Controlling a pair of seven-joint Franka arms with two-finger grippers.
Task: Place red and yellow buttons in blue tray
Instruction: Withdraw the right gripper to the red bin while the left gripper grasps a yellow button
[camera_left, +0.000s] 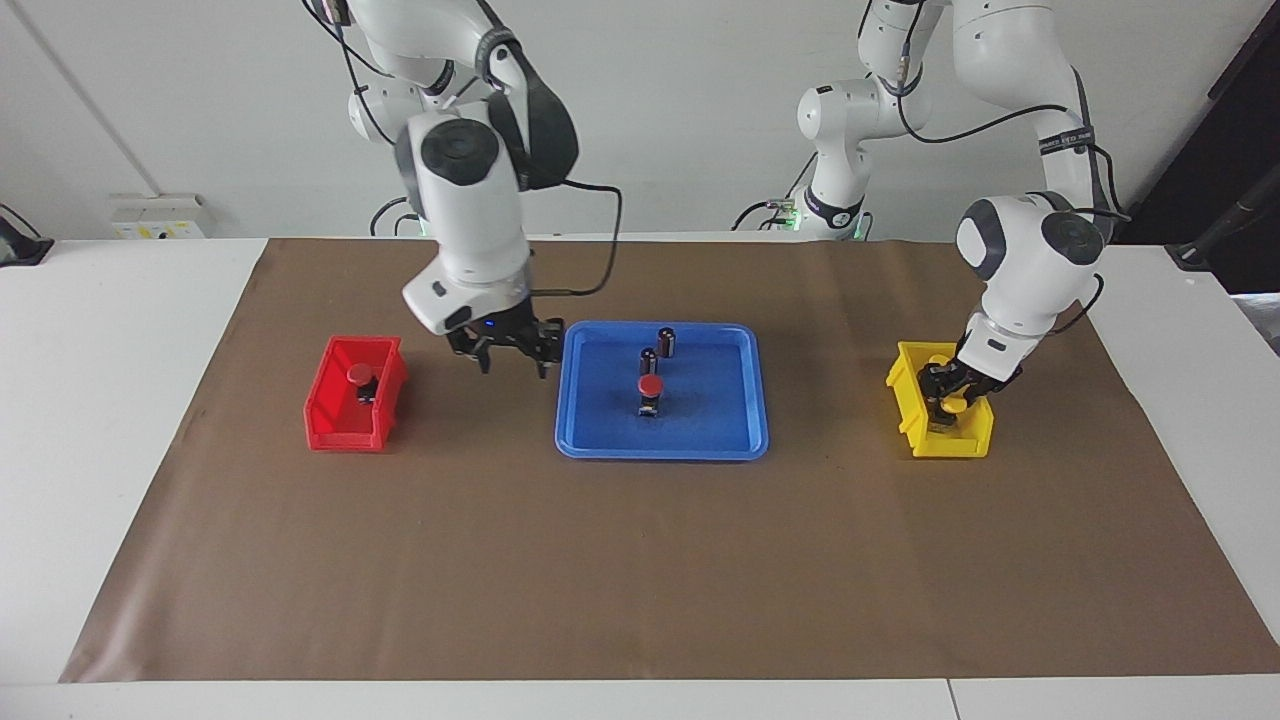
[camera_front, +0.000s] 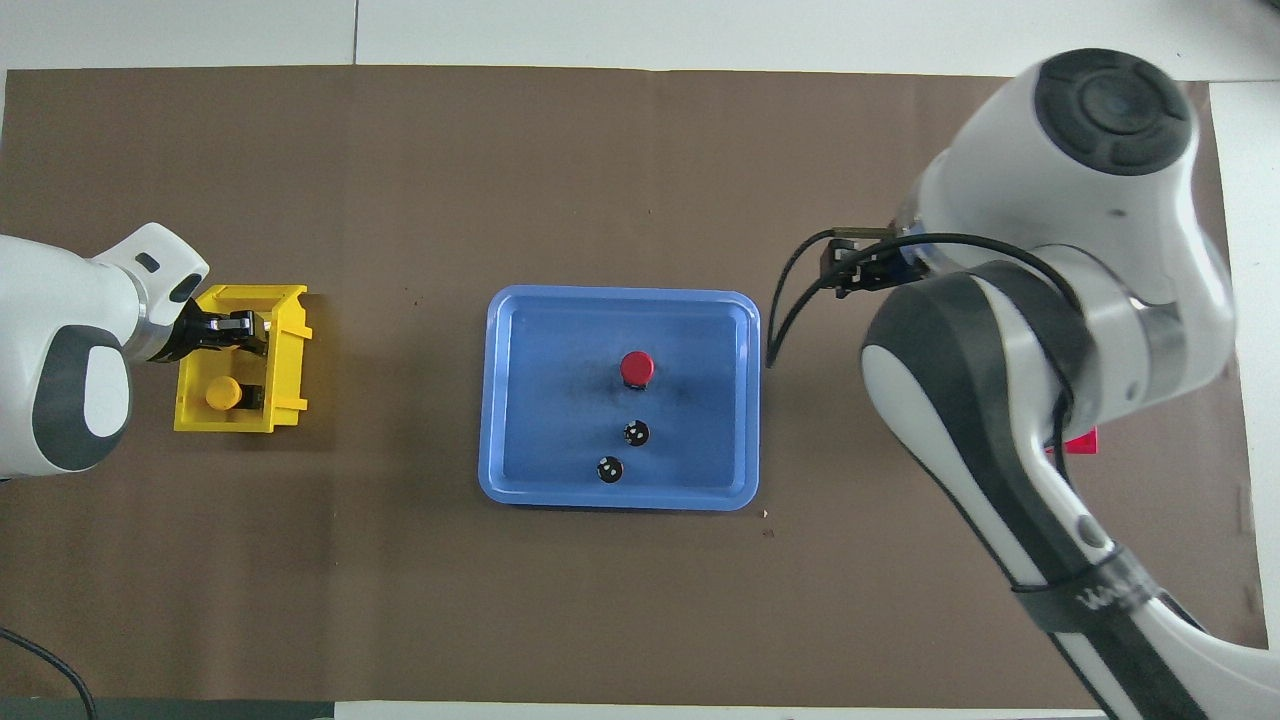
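Observation:
The blue tray (camera_left: 600, 440) (camera_front: 520, 480) lies mid-table. In it stands one red button (camera_left: 650, 389) (camera_front: 636, 367). A second red button (camera_left: 358, 377) sits in the red bin (camera_left: 325, 420). My right gripper (camera_left: 508, 358) hangs open and empty over the mat between the red bin and the tray. My left gripper (camera_left: 945, 395) (camera_front: 232, 330) is down inside the yellow bin (camera_left: 908, 385) (camera_front: 290, 350), at a yellow button (camera_left: 955, 404). Another yellow button (camera_front: 222, 393) stands in that bin, nearer to the robots.
Two dark capless cylinders (camera_left: 666, 341) (camera_front: 636, 433) stand in the tray, nearer to the robots than the red button. In the overhead view my right arm covers nearly all of the red bin (camera_front: 1078, 441). Brown mat (camera_left: 640, 560) covers the table.

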